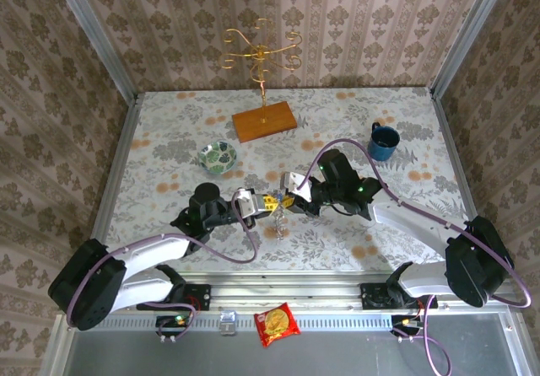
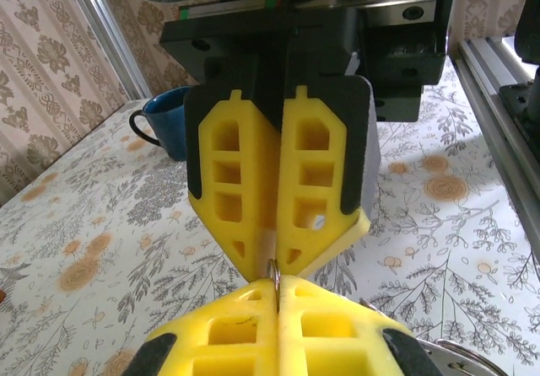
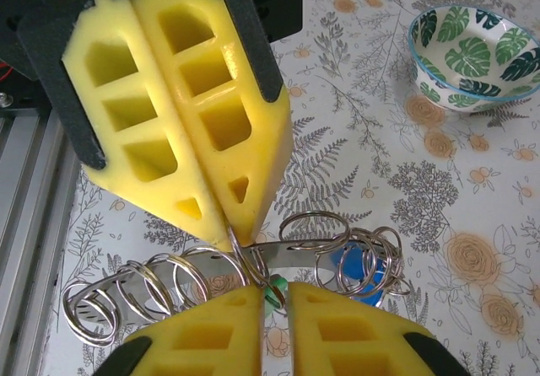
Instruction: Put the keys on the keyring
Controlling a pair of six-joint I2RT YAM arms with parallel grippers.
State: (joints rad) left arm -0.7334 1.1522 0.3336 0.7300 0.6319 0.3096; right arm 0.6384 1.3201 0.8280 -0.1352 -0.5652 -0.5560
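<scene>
My left gripper (image 1: 268,201) and right gripper (image 1: 288,199) meet tip to tip above the table's middle. The left gripper (image 2: 277,285) is shut on a thin split ring (image 2: 275,273) of the keyring. The keyring (image 3: 300,250) is a flat metal band strung with several wire rings; it hangs under the tips (image 1: 279,222). My right gripper (image 3: 274,296) has its jaws a narrow gap apart. The green key head (image 3: 275,286) hangs beyond that gap, hooked on a ring. The blue key head (image 3: 355,267) lies behind the rings at the right.
A leaf-patterned bowl (image 1: 218,155) stands at the back left of the grippers and a blue mug (image 1: 384,142) at the back right. A wooden base with a gold stand (image 1: 264,120) is at the rear. A snack packet (image 1: 277,324) lies on the near rail.
</scene>
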